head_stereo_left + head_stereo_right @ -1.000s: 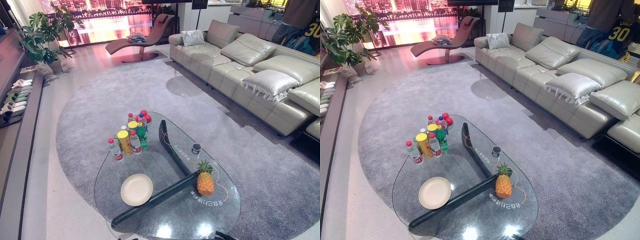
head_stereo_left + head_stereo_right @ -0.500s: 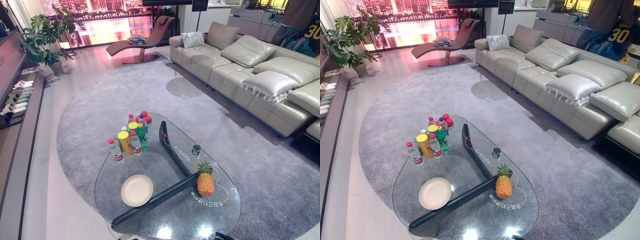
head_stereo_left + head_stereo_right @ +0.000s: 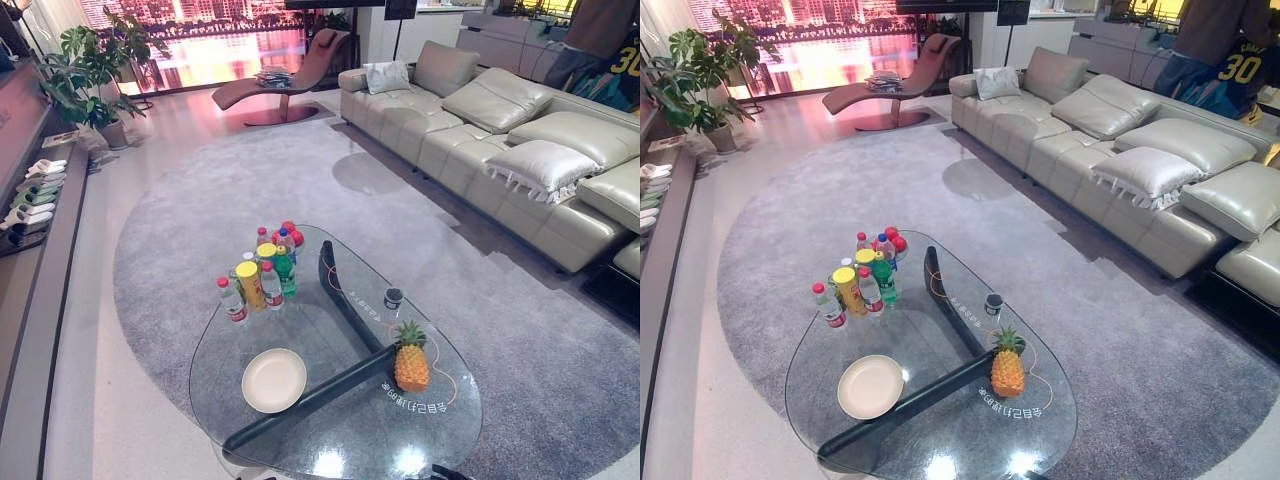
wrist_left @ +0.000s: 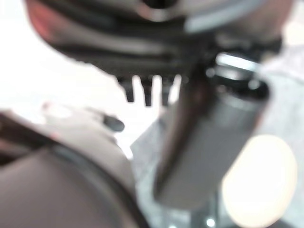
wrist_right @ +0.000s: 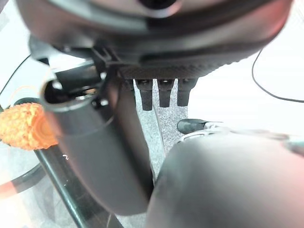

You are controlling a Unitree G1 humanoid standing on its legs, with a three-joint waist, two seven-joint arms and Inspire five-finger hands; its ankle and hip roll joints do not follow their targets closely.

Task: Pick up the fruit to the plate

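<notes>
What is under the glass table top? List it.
Through the glass table top, a dark angled base and grey rug show. Under the plate and pineapple, the view is covered.

Blurred past reading: pale round plate (image 4: 259, 178) at lower right; orange pineapple (image 5: 23, 126) cut off at left edge.

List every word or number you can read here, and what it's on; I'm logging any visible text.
"30": on the back of the person's dark shirt, behind the sofa.
White lettering on the glass table, just in front of the pineapple: too small to read.
Labels on the bottles: too small to read.
</notes>
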